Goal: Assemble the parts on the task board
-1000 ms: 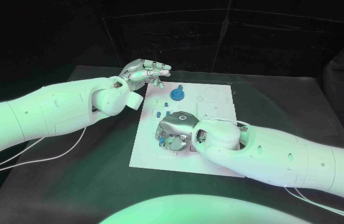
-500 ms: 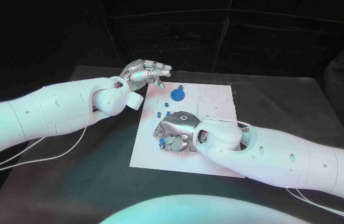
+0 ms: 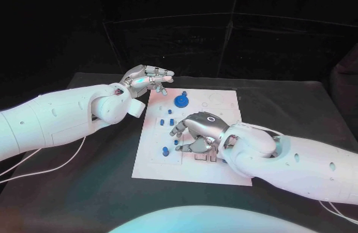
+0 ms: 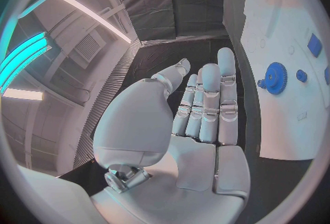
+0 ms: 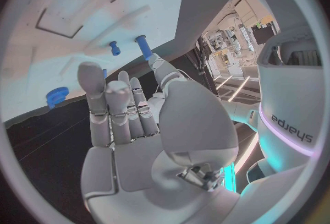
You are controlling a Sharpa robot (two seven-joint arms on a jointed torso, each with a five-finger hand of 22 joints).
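Parts (image 3: 165,151): perhaps seven blue on task board (image 3: 153,168); both hands, left (image 3: 147,79), right (image 3: 196,132), spread, empty.

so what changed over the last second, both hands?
The right hand lifted off the near-left part of the white board and shifted toward the middle, uncovering a small blue piece; it holds nothing, fingers spread. The left hand stayed at the board's far-left corner, and the blue gear stayed put.

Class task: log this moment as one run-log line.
left hand: open, at board's far corner | right hand: open, over task board | blue gear: on board
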